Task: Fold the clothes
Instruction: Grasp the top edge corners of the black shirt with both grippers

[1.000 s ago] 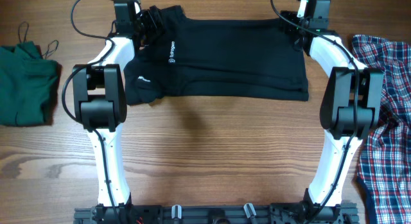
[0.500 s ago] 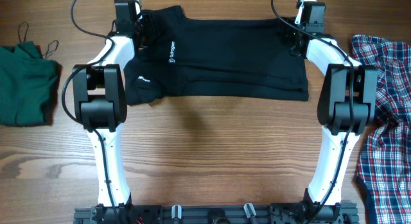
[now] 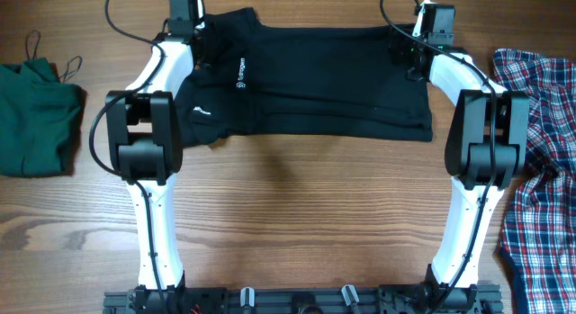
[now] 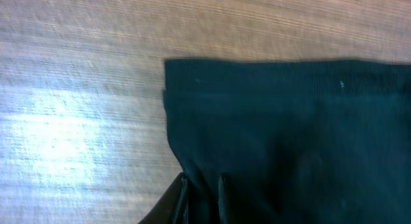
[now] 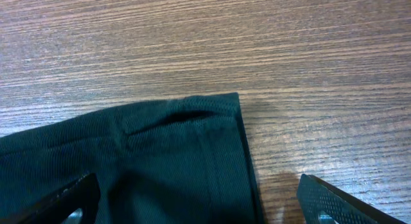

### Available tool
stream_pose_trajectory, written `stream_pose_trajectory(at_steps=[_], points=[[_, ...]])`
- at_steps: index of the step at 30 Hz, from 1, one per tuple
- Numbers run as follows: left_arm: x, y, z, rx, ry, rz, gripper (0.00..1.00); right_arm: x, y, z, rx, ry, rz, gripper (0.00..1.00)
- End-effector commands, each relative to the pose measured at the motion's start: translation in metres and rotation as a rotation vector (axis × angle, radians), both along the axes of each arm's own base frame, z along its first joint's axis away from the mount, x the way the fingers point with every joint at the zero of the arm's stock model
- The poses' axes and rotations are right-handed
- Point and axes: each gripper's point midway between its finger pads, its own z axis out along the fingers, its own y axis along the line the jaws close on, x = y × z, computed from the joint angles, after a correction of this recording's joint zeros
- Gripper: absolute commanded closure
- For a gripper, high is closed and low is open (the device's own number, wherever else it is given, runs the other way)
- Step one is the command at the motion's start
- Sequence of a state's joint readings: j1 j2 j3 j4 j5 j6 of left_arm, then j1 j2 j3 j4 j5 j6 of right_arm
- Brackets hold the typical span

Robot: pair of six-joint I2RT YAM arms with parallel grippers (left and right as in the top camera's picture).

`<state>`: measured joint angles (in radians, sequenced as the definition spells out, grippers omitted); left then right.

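Observation:
The black shirt (image 3: 315,80) lies spread at the far middle of the table, white logo (image 3: 241,73) near its left end. My left gripper (image 3: 200,33) is at its far left corner. In the left wrist view the left gripper (image 4: 201,187) is shut, with a fold of the black shirt (image 4: 289,134) pinched between the narrow fingers. My right gripper (image 3: 410,49) hovers over the far right corner. In the right wrist view the right gripper (image 5: 202,205) is wide open, and the hemmed corner of the shirt (image 5: 160,160) lies between its fingers.
A dark green strappy top (image 3: 31,116) is bunched at the left edge of the table. A red-blue-white plaid shirt (image 3: 540,161) lies along the right edge. Bare wood (image 3: 306,215) stretches between the two arms in front of the black shirt.
The left gripper has closed from wide open onto the shirt's far left edge, and its wrist shifted slightly right. The right gripper stayed open and moved down toward the table.

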<state>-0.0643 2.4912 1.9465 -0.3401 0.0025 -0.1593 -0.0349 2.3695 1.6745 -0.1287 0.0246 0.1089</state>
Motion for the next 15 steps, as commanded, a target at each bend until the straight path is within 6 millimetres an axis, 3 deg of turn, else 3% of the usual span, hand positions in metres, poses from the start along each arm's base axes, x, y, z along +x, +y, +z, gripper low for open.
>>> stream_pose_trajectory(at_steps=[1,6,8,9,15], points=[[-0.008,0.004,-0.012,0.063,0.09,-0.006,0.84,-0.007,-0.001,-0.001,-0.013,0.036,0.026,0.01],[-0.006,0.018,0.021,0.136,0.106,0.028,0.82,-0.005,-0.001,0.051,-0.034,-0.029,0.045,0.0],[-0.004,0.017,0.024,0.136,0.096,0.028,0.73,0.0,-0.001,0.068,-0.055,-0.073,0.062,0.01],[-0.002,0.018,0.025,0.135,0.085,0.031,0.54,0.005,-0.001,0.073,-0.064,-0.1,0.068,0.01],[0.016,0.019,0.03,0.107,0.003,0.06,0.47,0.016,0.001,0.081,-0.071,-0.167,0.087,0.0]])
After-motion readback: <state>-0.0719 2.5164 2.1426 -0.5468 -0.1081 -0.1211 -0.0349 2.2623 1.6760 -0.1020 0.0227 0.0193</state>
